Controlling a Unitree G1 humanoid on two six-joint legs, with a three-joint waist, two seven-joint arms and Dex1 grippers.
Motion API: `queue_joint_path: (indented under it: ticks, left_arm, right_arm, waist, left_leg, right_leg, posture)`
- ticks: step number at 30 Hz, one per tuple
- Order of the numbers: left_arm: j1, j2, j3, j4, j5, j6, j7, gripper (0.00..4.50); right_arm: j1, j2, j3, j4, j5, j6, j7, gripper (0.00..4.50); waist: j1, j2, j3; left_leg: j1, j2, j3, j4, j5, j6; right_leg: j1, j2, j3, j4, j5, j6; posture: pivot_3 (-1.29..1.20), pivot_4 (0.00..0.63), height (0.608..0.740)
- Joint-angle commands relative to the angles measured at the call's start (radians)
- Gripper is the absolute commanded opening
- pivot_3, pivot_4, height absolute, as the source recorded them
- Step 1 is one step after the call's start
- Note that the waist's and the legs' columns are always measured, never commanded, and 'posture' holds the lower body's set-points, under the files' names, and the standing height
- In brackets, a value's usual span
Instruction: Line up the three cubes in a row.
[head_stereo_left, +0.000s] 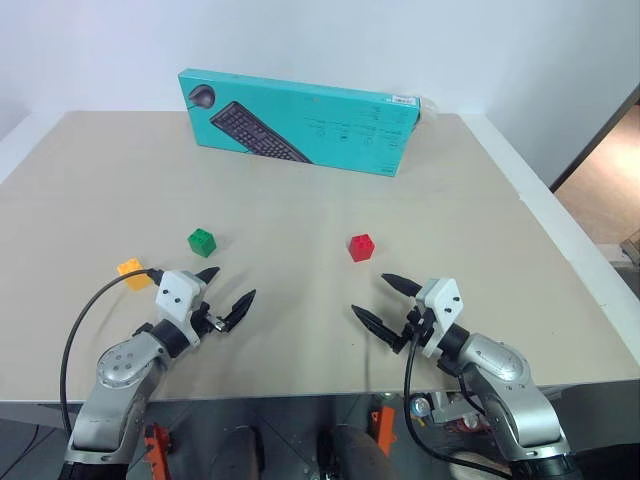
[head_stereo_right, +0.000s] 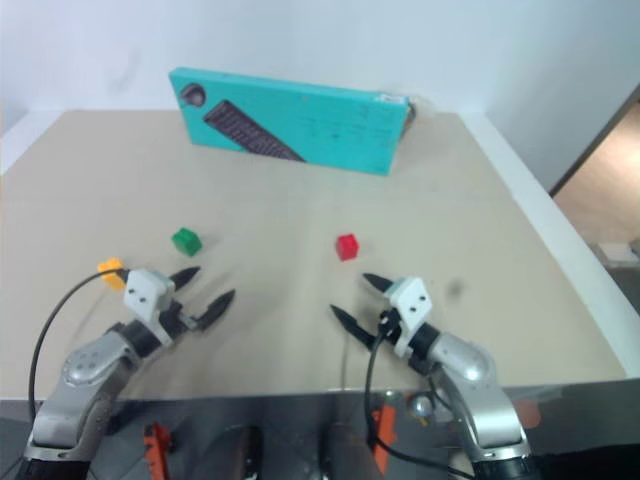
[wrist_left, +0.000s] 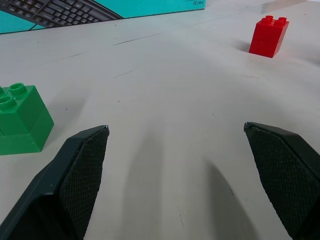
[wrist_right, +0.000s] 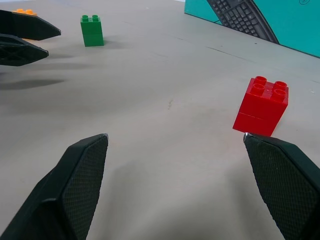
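Hiding partly behind the spread, empty left gripper (head_stereo_left: 226, 288), the yellow-orange cube (head_stereo_left: 132, 271) sits far-left of it, green cube (head_stereo_left: 202, 241) just beyond, red cube (head_stereo_left: 361, 247) beyond the spread, empty right gripper (head_stereo_left: 384, 301).

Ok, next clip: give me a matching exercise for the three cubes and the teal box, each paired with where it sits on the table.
Things:
1. green cube
2. red cube
3. yellow-orange cube
4. teal keyboard box

Places:
A. standing at the far edge of the table
B. just ahead of the open right gripper
C. close beside the open left gripper, on its outer side
D. ahead of the left gripper, left of the table's middle

Pairs: 1-D, 2-B, 3-C, 4-A
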Motion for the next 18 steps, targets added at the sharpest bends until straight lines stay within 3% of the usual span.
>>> queue_joint_path:
  ticks: [1, 18]
  left_arm:
    - [-0.010, 0.009, -0.003, -0.037, -0.006, -0.029, -0.020, 4.47]
    - [0.018, 0.021, -0.046, -0.040, -0.054, -0.082, -0.161, 4.47]
  right_arm:
    - [-0.002, -0.005, -0.010, -0.040, 0.003, -0.008, -0.003, 4.50]
    - [0.008, 0.014, -0.002, -0.063, 0.001, 0.010, -0.052, 4.50]
  waist:
    - [0.000, 0.000, 0.000]
    - [0.000, 0.000, 0.000]
  left_leg:
    - [0.000, 0.000, 0.000, 0.000, 0.000, 0.000]
    - [0.000, 0.000, 0.000, 0.000, 0.000, 0.000]
  right_leg:
    - [0.000, 0.000, 0.000, 0.000, 0.000, 0.000]
    - [0.000, 0.000, 0.000, 0.000, 0.000, 0.000]
  posture:
    - [0.00, 0.150, 0.740]
    - [0.00, 0.150, 0.740]
